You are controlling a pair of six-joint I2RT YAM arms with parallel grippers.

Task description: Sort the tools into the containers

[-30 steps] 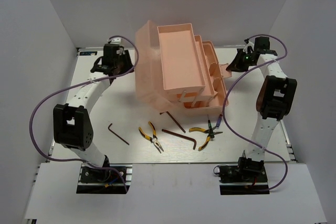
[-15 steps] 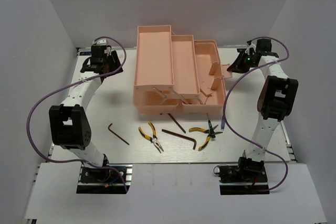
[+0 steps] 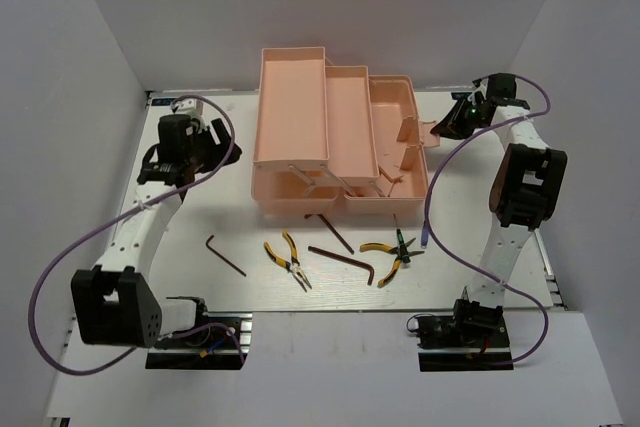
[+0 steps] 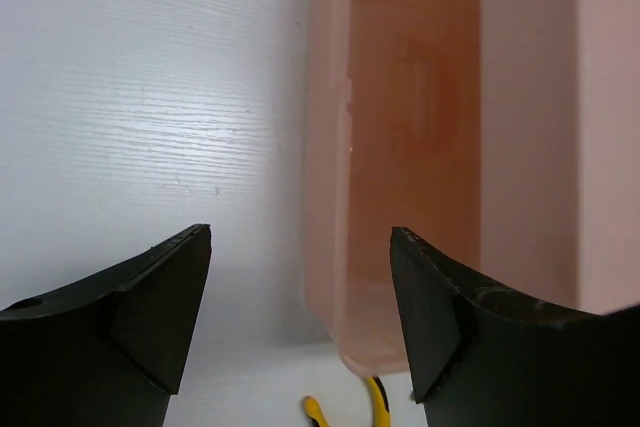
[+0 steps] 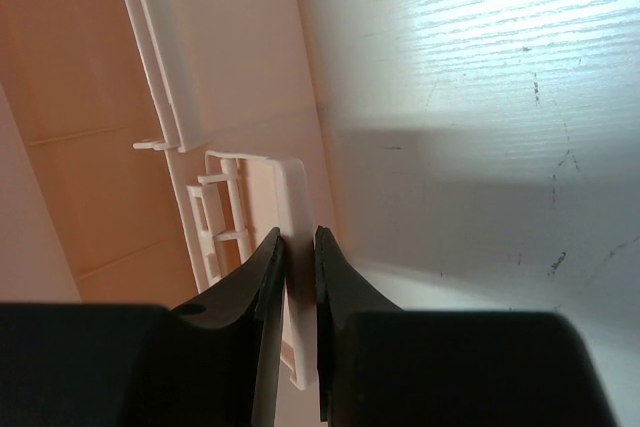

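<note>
A salmon-pink translucent plastic toolbox [image 3: 290, 107] stands open in the far middle of the white bench [image 3: 200, 217]. Its tiered trays are folded out in steps from left to right.

None of the tools is in a tray; all lie on the bench near of the toolbox. A dark brown L-shaped hex key [image 3: 225, 254] lies farthest left, apart from the others. To its right is a pair of yellow-handled pliers [image 3: 288, 260]. A second dark hex key [image 3: 335, 232] lies just near of the toolbox's front wall, and a third hex key [image 3: 343, 264] lies nearer still. At the right, a second pair of yellow-handled pliers [image 3: 385, 257] is crossed by a thin dark-handled screwdriver [image 3: 405, 240].

The left gripper [image 3: 172, 162] hangs over bare bench to the left of the toolbox, not touching it. In the left wrist view its fingers [image 4: 150, 287] are spread wide with nothing between them. The toolbox's pink side wall [image 4: 400, 97] shows beyond them, and two yellow handle tips show at the bottom edge.

The right gripper [image 3: 445, 127] is at the toolbox's right side. In the right wrist view its fingers [image 5: 262, 287] are drawn almost together, pinching a thin pink plastic tab [image 5: 290, 197] that stands out from the toolbox.
</note>
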